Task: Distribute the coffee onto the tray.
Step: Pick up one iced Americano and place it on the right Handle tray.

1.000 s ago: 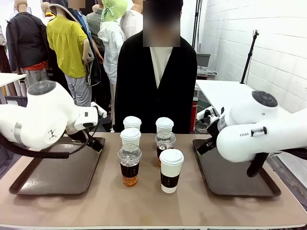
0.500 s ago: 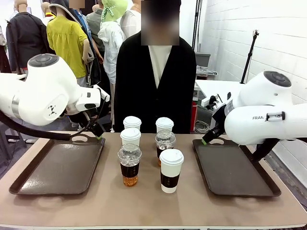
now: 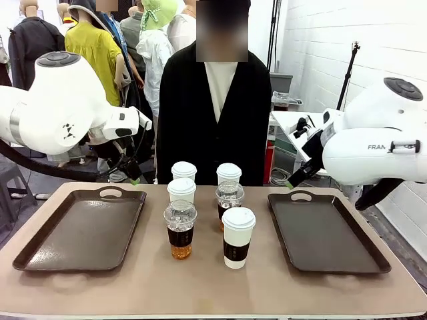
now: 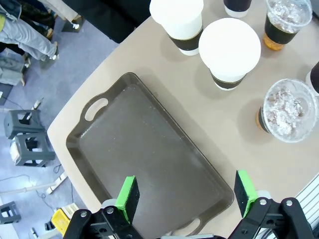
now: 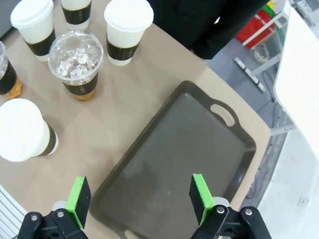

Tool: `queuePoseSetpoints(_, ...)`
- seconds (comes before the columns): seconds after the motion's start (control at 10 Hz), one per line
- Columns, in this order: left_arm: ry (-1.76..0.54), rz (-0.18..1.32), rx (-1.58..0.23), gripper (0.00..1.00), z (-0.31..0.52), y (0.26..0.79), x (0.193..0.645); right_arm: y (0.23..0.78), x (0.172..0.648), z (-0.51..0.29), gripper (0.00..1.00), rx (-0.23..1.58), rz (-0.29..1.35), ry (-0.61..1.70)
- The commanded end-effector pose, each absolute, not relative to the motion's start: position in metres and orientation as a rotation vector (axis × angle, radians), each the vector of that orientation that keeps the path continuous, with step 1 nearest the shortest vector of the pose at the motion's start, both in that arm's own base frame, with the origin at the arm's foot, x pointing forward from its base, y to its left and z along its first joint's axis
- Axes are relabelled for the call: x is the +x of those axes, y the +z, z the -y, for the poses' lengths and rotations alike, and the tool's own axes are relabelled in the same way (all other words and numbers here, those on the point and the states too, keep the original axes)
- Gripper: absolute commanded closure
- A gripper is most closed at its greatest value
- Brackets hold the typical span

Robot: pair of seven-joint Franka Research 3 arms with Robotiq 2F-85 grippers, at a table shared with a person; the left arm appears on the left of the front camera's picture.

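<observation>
- Hovering with both tools empty: my left gripper [image 4: 187,195] hangs above the left tray [image 4: 149,149] with its green pads spread wide. My right gripper [image 5: 139,194] hangs above the right tray [image 5: 189,144], spread the same way, and neither has anything between its fingers.
- All six cups stand in a tight cluster on the table [image 3: 200,287] between the two trays, in front of the person [image 3: 217,120]. None is on a tray, so I judge the sharing-out not yet begun.
- I would start from the outside of the cluster. The front paper cup [image 3: 238,237] is nearest my right side, and the front clear cup [image 3: 180,229] is nearest my left.
- I should come in low and level from the open front or side, so a finger does not clip a neighbour. The back cups stand almost touching.
- On a paper cup I should close on the dark band, below the lid. A pinch on the lid itself would likely pop it off.
- The clear cups look thin-walled and carry drink and ice. They want a gentle grip at the dark band, kept upright, and a straight lift before any sideways carry.
- Each cup should go toward the far end of its tray, away from the rim, leaving room for later ones.
- Only one arm should work through the middle at a time, since both reach into the same cluster.
</observation>
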State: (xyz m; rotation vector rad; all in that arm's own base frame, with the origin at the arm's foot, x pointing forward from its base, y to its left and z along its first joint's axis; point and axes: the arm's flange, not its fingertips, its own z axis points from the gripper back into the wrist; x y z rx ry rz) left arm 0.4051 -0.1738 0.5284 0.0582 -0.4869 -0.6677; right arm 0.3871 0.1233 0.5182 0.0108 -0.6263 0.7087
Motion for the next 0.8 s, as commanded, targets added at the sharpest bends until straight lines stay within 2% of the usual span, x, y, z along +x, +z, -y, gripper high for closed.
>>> queuePoseSetpoints(0.0,-0.74,0.494,-0.047,0.0,0.155,0.536,0.401,0.515,0.38,-0.109,0.0,0.083,0.655,0.771)
queuePoseSetpoints(0.4,-0.847,0.591,-0.196,0.0,0.128,0.545,0.39,0.509,0.374,-0.083,0.0,0.26,0.768,0.848)
queuePoseSetpoints(0.7,-0.895,0.717,-0.299,0.0,0.105,0.54,0.387,0.505,0.375,-0.069,0.0,0.362,0.853,0.858)
